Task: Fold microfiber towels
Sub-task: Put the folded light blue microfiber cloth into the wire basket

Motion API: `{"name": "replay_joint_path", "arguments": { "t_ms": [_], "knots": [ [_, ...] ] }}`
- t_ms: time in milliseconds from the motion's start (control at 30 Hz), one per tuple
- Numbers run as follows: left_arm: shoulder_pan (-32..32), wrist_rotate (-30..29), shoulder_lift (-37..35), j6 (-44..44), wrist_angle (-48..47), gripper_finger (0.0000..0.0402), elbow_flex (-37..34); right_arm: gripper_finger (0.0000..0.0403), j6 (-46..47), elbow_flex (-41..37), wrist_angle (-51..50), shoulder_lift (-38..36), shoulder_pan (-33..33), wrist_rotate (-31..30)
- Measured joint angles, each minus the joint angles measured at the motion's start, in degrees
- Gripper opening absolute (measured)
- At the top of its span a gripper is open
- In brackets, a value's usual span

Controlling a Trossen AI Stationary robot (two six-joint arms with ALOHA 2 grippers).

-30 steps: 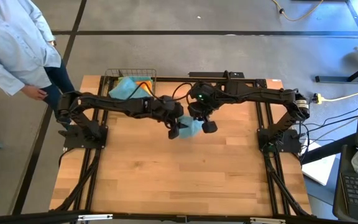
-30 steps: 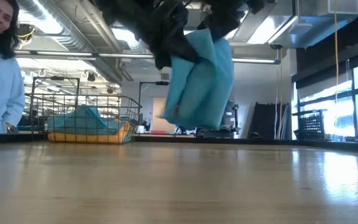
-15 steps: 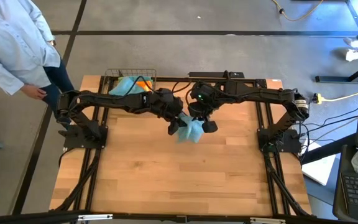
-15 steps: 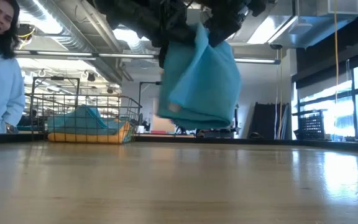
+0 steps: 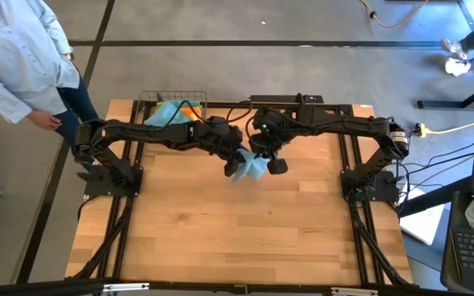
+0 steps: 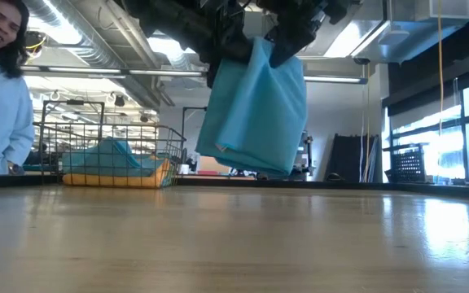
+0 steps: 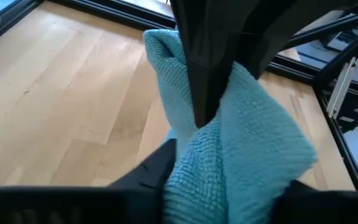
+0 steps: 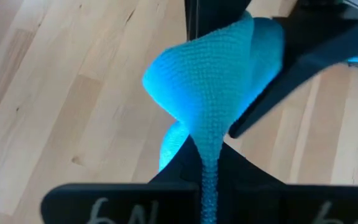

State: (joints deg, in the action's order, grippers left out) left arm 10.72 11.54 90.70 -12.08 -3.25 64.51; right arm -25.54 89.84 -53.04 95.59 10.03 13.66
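Both arms meet mid-table, toward the far edge, with one teal towel (image 6: 255, 110) hanging between them, clear of the table (image 5: 220, 230).

Right gripper (image 5: 263, 152) is pinched fully shut on the towel's top edge; in its wrist view the cloth runs straight down into the closed jaws. Left gripper (image 5: 235, 163) is right beside it, fingers part open with towel bunched between them. Can't tell if it has a real grip or is only bracketing the cloth.

Probable reason for the hold: hanging it by one edge lets the limp cloth drop flat under its own weight, so the left can find a second point along the top and spread it before laying it down to fold.

Orientation: long axis roughly vertical, top edge gathered at the grippers, free bottom edge pointing at the table and a bit skewed, one lower corner hanging lower than the other.

Remaining towels (image 5: 171, 113), teal over orange, sit in the wire basket (image 5: 146, 100) at the far-left corner. Person (image 5: 19, 62) stands off that corner.
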Motion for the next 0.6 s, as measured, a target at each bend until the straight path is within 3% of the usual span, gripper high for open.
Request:
{"name": "replay_joint_path", "arguments": {
  "t_ms": [133,200,400,600],
  "knots": [
    [0.0,0.2,0.0,-1.4,0.0,0.0034,0.0,0.0008,0.0,0.0,0.0,0.0,0.4,-0.2],
    [0.0,0.8,0.0,-1.5,0.0,0.0010,0.0,0.0008,0.0,0.0,0.2,0.0,0.6,-0.5],
    [0.0,1.1,-0.3,-2.9,0.1,0.0002,0.0,0.0019,-0.2,-0.1,1.5,0.1,1.5,-0.5],
    [1.6,-2.0,-3.1,-2.9,-2.9,0.0001,0.0,0.0070,-0.2,-0.1,3.3,0.1,2.6,-4.1]
  ]
}}
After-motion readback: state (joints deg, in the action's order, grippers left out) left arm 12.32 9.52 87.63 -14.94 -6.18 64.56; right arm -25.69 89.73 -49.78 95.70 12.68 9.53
